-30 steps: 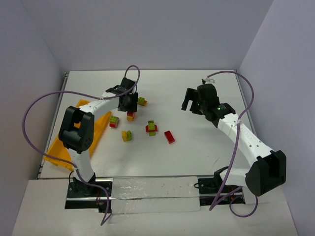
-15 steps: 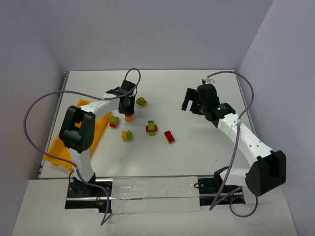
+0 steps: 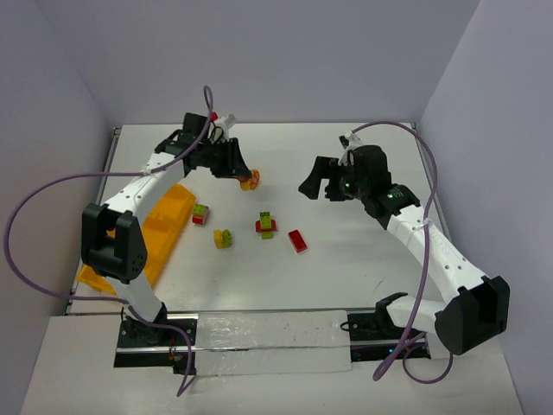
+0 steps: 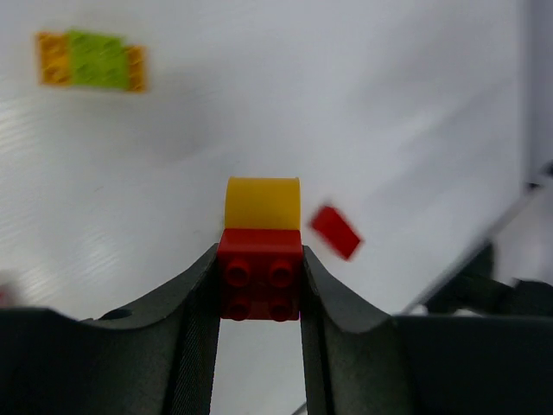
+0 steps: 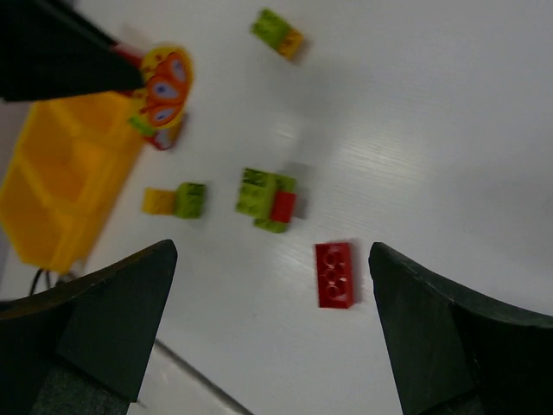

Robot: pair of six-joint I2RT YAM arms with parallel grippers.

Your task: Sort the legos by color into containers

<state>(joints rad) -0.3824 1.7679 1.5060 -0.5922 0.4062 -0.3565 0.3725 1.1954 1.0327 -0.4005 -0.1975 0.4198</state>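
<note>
1. The left gripper is pinching a red-and-yellow clump of small plastic toy bricks. Both fingers are pressing on the sides of the red part, and the yellow part is sticking out past the tips.
2. From overhead, that clump is hanging above the white table, at roughly 11 o'clock from the loose pile.
3. The right gripper is hovering with its jaws spread wide and nothing between them. It's sitting at about 2 o'clock from the pile.
4. Four loose bits are lying mid-table, all apart from each other:
   - a flat red brick at 4 o'clock of the group
   - a lime-green-and-red clump in the middle
   - a yellow-and-green pair at 7 o'clock
   - a green-and-red pair at 10 o'clock
5. Another green-and-yellow clump is sitting farther back, on its own.
6. The long, shallow orange-yellow plastic tray is lying along the table's 9 o'clock side, well apart from the held clump.
</note>
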